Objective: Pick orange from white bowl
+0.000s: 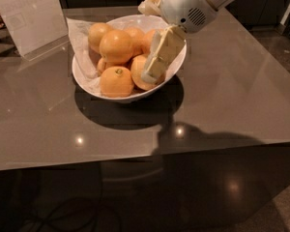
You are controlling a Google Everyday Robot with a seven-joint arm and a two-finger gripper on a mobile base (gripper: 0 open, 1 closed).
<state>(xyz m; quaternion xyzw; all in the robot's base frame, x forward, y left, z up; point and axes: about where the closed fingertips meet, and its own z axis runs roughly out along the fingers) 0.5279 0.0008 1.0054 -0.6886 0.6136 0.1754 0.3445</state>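
The white bowl (170,75) stands on the grey table, lined with white paper (80,37) and holding several oranges. The orange (116,45), the largest and smooth, lies on top of the pile at centre. An orange with a stem dimple (116,81) lies at the front. My gripper (145,41) reaches in from the upper right and is open. Its lower finger (160,56) hangs above the bowl's right side, just right of the orange, and covers part of the front-right orange (139,75). The other finger (151,5) is above the bowl's far rim.
A clear sign holder (29,14) stands at the back left of the table (232,91). The table's front edge runs across below the bowl. Dark floor with cables lies in front.
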